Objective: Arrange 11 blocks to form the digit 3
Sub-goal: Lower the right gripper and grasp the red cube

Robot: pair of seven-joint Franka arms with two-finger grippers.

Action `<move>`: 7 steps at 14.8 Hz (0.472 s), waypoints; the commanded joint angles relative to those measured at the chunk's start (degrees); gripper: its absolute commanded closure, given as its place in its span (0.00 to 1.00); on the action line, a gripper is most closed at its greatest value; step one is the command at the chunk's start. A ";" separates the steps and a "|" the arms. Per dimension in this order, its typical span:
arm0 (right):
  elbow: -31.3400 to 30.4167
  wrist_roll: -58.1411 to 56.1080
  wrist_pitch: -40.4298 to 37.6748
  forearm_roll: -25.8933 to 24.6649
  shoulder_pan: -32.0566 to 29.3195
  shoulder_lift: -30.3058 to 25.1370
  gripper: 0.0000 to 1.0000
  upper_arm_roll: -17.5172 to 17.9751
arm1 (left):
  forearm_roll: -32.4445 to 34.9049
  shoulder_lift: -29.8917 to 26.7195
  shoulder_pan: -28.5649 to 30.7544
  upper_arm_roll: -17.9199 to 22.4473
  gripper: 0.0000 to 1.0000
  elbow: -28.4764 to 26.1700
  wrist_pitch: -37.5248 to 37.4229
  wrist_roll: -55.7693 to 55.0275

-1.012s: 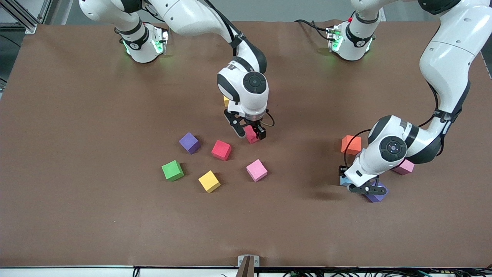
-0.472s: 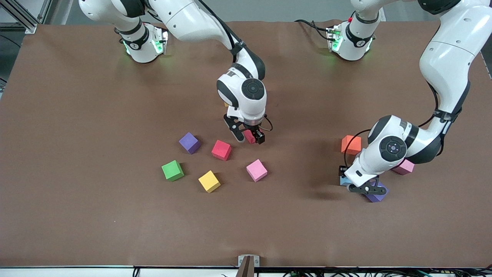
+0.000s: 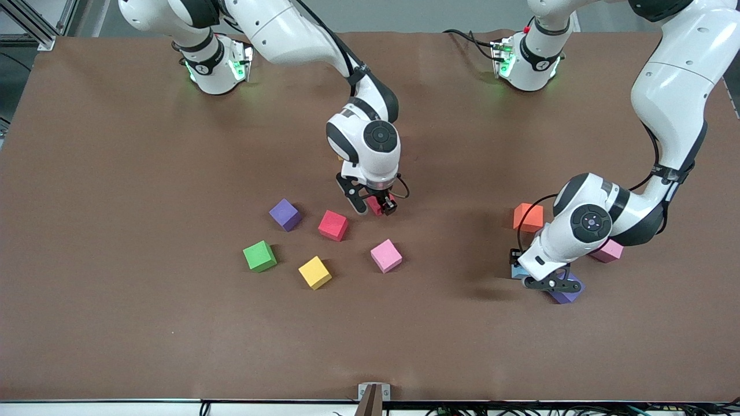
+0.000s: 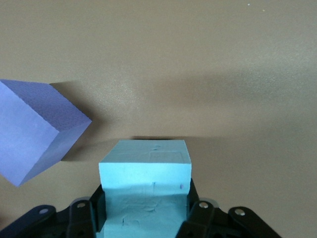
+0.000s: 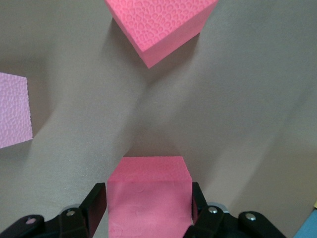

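The right tool (image 3: 376,205) stands low over mid-desk, its fingers closing against the flat sides of a red foam cube (image 5: 148,196). The left tool (image 3: 540,276) clamps a light blue cube (image 4: 146,191) beside a purple cube (image 4: 34,131). These cubes look light and squashy; gentle side-face grips suit them.

Brown matte table (image 3: 115,323) filling the view, lying flat under even overhead light. Grey floor (image 3: 404,14) showing past its top edge. Aluminium frame (image 3: 34,23) standing at one corner.
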 commanded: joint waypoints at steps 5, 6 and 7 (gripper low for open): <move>0.48 0.27 0.67 0.07 -0.05 -0.01 0.89 0.30 | 0.94 -0.48 -0.56 0.25 0.53 0.26 -0.85 -0.67; 0.48 0.01 0.67 -0.01 -0.40 -0.10 0.97 0.30 | 0.94 -0.48 -0.56 0.25 0.53 0.26 -0.85 -0.67; 0.48 -0.69 0.58 -0.27 -0.49 -0.19 0.98 0.30 | 0.94 -0.48 -0.56 0.25 0.53 0.26 -0.85 -0.67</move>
